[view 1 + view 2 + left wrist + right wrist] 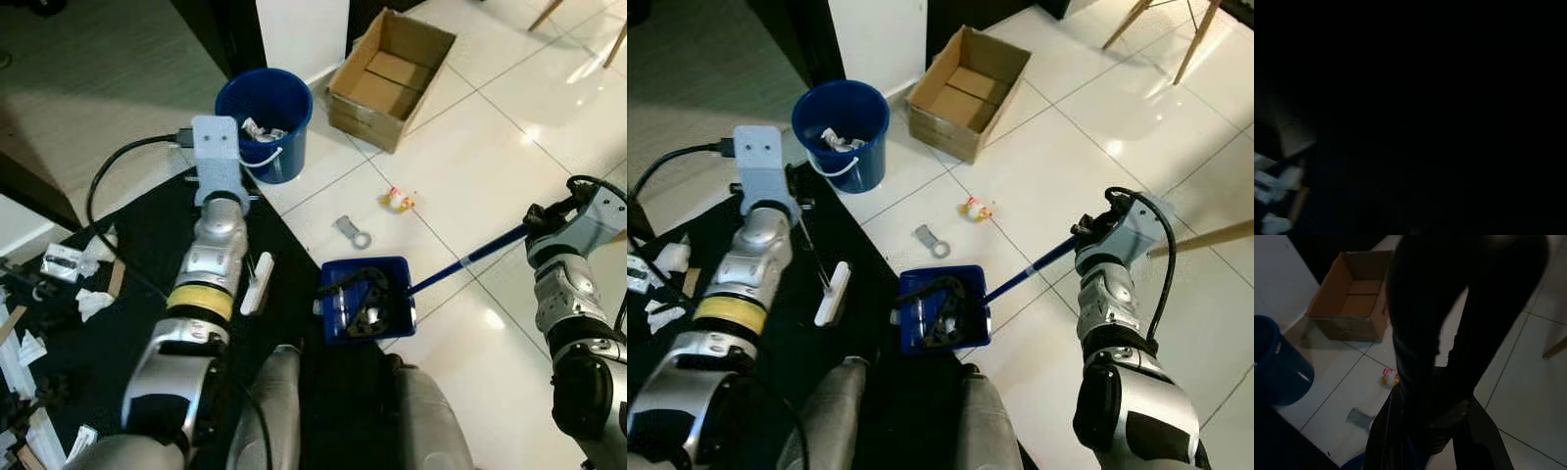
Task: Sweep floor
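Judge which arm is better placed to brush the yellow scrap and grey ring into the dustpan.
Left: its gripper holds the brush beside the dustpan. The right gripper is occupied holding the dustpan handle.

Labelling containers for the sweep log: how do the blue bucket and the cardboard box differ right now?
Shape: the blue bucket is round with a white handle; the cardboard box is rectangular with an open top.
Contents: the bucket holds crumpled white scraps; the box looks empty.
Place: the bucket stands at the dark mat's edge, the box farther out on the white tiles.
Shared: both stand upright, open at the top, beside each other.
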Tool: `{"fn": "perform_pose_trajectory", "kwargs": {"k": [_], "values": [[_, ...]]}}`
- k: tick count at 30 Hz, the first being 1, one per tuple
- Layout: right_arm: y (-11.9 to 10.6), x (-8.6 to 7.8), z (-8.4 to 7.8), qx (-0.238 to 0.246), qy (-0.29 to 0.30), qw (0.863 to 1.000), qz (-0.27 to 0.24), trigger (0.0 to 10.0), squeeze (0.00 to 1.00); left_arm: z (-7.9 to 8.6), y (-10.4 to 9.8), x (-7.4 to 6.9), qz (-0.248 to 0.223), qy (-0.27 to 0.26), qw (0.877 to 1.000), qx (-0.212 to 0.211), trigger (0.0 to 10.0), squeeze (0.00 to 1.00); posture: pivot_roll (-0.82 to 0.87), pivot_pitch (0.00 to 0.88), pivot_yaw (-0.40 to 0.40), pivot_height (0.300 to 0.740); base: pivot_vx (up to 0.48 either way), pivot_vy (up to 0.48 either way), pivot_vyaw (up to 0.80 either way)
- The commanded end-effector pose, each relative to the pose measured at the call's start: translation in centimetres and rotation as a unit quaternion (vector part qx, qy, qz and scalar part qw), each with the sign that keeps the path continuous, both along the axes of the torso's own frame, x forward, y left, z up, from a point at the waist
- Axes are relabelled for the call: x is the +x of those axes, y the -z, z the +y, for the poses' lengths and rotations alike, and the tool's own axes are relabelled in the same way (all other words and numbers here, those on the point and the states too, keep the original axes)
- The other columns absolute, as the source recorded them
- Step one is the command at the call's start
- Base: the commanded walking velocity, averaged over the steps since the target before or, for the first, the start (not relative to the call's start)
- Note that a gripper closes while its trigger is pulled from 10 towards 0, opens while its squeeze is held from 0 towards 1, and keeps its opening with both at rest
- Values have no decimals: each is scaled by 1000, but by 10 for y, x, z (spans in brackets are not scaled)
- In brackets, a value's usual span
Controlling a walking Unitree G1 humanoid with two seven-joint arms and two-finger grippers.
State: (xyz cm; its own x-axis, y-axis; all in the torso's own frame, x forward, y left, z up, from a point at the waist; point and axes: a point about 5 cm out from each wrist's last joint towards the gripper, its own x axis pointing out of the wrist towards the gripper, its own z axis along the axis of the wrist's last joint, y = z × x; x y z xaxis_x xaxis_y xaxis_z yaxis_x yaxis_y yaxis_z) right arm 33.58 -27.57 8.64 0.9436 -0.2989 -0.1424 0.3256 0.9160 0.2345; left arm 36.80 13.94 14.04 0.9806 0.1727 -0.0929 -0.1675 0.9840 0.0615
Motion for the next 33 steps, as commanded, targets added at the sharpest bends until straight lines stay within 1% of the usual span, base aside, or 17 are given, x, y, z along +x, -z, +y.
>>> {"fn": "perform_pose_trajectory", "kwargs": {"k": [1, 2, 5, 6, 7, 8, 9, 11, 14, 15, 20, 21, 22, 23, 27, 30, 33], "values": [[14, -7, 2, 4, 0, 1000, 31, 10000, 0, -5, 23, -8, 46, -4, 999, -16, 10000, 0, 105, 318, 27, 740, 0, 0, 0], [15, -7, 4, 5, -2, 999, 32, 10000, 0, -17, 23, -9, 44, -1, 998, -36, 10000, 0, 105, 319, 26, 740, 0, 0, 0], [19, -6, 12, 7, -14, 999, 37, 10000, 0, -67, 17, -10, 52, 36, 993, -99, 10000, 0, 104, 324, 30, 740, 0, 0, 0], [19, -6, 13, 7, -16, 999, 37, 10000, 0, -76, 15, -11, 56, 42, 991, -110, 10000, 0, 104, 324, 30, 740, 0, 0, 0], [21, -6, 16, 7, -20, 999, 39, 10000, 0, -96, 7, -12, 58, 60, 988, -131, 10000, 0, 104, 326, 32, 740, 0, 0, 0], [21, -6, 16, 7, -20, 999, 39, 10000, 0, -96, 7, -12, 58, 60, 988, -131, 10000, 0, 104, 326, 32, 740, 0, 0, 0], [21, -6, 17, 7, -20, 999, 39, 10000, 0, -109, 0, -12, 55, 72, 986, -141, 10000, 0, 104, 330, 35, 740, 0, 0, 0], [21, -6, 17, 7, -20, 999, 39, 10000, 0, -113, -3, -13, 53, 74, 985, -144, 10000, 0, 104, 330, 35, 740, 0, 0, 0], [24, -8, 17, 8, -20, 999, 42, 10000, 0, -143, -28, -12, 46, 89, 976, -192, 10000, 0, 106, 330, 37, 740, 0, 0, 0], [24, -8, 17, 8, -20, 999, 42, 10000, 0, -143, -28, -12, 46, 89, 976, -192, 10000, 0, 106, 330, 37, 740, 0, 0, 0], [27, -10, 17, 9, -19, 999, 45, 10000, 0, -180, -74, -13, 56, 96, 952, -284, 10000, 0, 107, 325, 39, 740, 0, 0, 0], [27, -10, 17, 9, -19, 999, 45, 10000, 0, -180, -74, -13, 56, 96, 952, -284, 10000, 0, 107, 325, 39, 740, 0, 0, 0], [27, -11, 17, 10, -19, 999, 45, 10000, 0, -189, -86, -14, 55, 108, 947, -299, 10000, 0, 106, 323, 39, 740, 0, 0, 0], [27, -11, 17, 10, -19, 999, 46, 10000, 0, -192, -90, -15, 51, 114, 945, -302, 10000, 0, 106, 323, 39, 740, 0, 0, 0], [27, -11, 17, 11, -18, 999, 45, 10000, 0, -198, -103, -15, 52, 118, 937, -325, 10000, 0, 105, 321, 40, 740, 0, 0, 0], [26, -10, 16, 10, -17, 999, 44, 10000, 0, -198, -113, -13, 45, 117, 934, -334, 10000, 0, 105, 316, 38, 740, 0, 0, 0], [23, -9, 15, 10, -16, 999, 41, 10000, 0, -188, -134, -4, 23, 114, 929, -352, 10000, 0, 104, 313, 35, 740, 0, 0, 0]]}}
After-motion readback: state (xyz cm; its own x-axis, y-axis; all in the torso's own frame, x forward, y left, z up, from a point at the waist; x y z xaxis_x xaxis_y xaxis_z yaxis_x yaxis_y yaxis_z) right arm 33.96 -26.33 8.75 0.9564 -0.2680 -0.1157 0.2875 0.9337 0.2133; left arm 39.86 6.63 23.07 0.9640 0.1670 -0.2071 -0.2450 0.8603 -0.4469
